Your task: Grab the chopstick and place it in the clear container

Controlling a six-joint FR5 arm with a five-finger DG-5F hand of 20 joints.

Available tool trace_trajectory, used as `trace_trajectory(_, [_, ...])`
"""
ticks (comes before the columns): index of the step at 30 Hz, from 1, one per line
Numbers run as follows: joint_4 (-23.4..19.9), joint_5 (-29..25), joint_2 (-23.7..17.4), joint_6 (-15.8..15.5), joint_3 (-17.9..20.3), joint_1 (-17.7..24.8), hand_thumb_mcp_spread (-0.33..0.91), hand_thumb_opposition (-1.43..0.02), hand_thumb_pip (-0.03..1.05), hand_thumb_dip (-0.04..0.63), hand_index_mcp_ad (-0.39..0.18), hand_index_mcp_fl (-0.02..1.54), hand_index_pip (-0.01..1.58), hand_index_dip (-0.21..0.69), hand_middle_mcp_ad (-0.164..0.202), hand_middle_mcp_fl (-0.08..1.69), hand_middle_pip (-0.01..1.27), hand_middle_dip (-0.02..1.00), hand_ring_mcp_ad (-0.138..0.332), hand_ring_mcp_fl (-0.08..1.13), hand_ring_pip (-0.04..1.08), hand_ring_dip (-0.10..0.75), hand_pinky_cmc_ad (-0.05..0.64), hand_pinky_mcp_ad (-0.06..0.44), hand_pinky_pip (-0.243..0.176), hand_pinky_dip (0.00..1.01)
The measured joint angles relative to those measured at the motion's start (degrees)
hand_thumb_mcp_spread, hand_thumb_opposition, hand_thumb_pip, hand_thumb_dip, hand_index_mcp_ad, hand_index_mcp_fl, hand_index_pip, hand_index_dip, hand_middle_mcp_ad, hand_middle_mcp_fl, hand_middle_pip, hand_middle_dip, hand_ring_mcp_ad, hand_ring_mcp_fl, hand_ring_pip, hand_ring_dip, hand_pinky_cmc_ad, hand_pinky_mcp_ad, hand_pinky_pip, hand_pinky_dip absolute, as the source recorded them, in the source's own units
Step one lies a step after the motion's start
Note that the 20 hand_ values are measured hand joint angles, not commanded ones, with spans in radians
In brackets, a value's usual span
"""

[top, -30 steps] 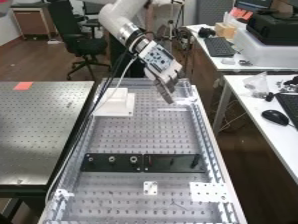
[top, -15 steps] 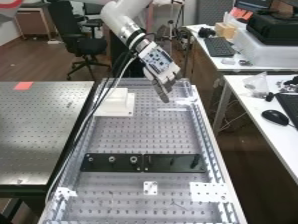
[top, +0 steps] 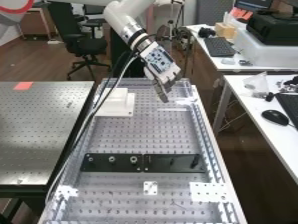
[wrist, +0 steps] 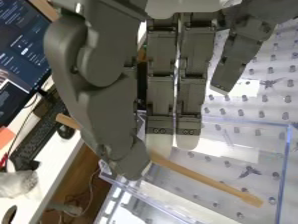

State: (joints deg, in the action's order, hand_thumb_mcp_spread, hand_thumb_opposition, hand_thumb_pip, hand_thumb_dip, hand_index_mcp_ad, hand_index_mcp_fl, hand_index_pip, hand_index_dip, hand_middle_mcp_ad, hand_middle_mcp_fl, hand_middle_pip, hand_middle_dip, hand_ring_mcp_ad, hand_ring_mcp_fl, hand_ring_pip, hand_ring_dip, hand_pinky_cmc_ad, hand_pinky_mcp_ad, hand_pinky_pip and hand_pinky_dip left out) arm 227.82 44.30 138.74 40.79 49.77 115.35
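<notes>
The white arm is reaching in over the far end of the perforated metal bench, and its dark grey hand is hanging there, tilted downward, above the surface. In the wrist view the fingers and thumb are pinching a slim, light-brown wooden chopstick, one end poking out past the thumb and the longer part slanting away beyond the fingertips. Below, the clear, straight-walled plastic container is sitting on the holed surface, and the chopstick's longer end is showing against it, up off the bench.

Down the bench, a white stepped block is standing near the left rail, and a long black strip of two plates, carrying round fittings and pins, is lying crosswise. Nearer, a small white plate and a larger white holed plate are resting flat.

Around it, a second perforated table is flanking the left side, wearing an orange-red square at its far edge. A black office chair is standing on the brown floor behind. Over right, white desks are holding a black keyboard, a black mouse and a cardboard box.
</notes>
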Motion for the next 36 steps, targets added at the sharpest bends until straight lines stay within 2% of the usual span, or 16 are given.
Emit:
trace_trajectory(7, [0.57,-0.19,0.38,0.84,-0.26,0.09,0.61,-1.11,0.54,0.297,-0.105,0.90,1.00,0.145,0.061,1.03,0.57,0.69,0.037,0.97,0.12,0.501,0.417,0.283,0.080,0.45])
trace_trajectory(15, [1.99,1.84,0.78,3.01,-0.60,-0.53,0.61,-1.11,0.54,0.297,-0.105,0.90,1.00,0.145,0.061,1.04,0.57,0.67,0.037,0.98,0.13,0.497,0.415,0.283,0.080,0.46])
trace_trajectory(19, [2.16,3.45,0.81,5.03,-0.42,-0.85,0.61,-1.11,0.54,0.297,-0.105,0.90,1.00,0.145,0.061,1.03,0.57,0.67,0.037,0.98,0.14,0.489,0.414,0.283,0.066,0.46])
trace_trajectory(23, [2.56,3.95,0.99,4.61,-0.48,-0.96,0.61,-1.11,0.54,0.297,-0.105,0.90,1.00,0.145,0.061,1.04,0.57,0.67,0.037,0.98,0.14,0.489,0.412,0.290,0.066,0.48])
trace_trajectory(25, [2.80,4.08,1.14,4.33,-0.73,-0.99,0.61,-1.11,0.54,0.297,-0.105,0.90,1.00,0.145,0.061,1.04,0.57,0.67,0.037,0.98,0.14,0.489,0.412,0.290,0.051,0.47])
trace_trajectory(36, [3.55,2.94,1.91,1.35,-2.94,-1.10,0.61,-1.11,0.54,0.297,-0.105,0.90,1.00,0.145,0.061,1.03,0.57,0.67,0.037,0.98,0.15,0.490,0.417,0.290,0.051,0.48])
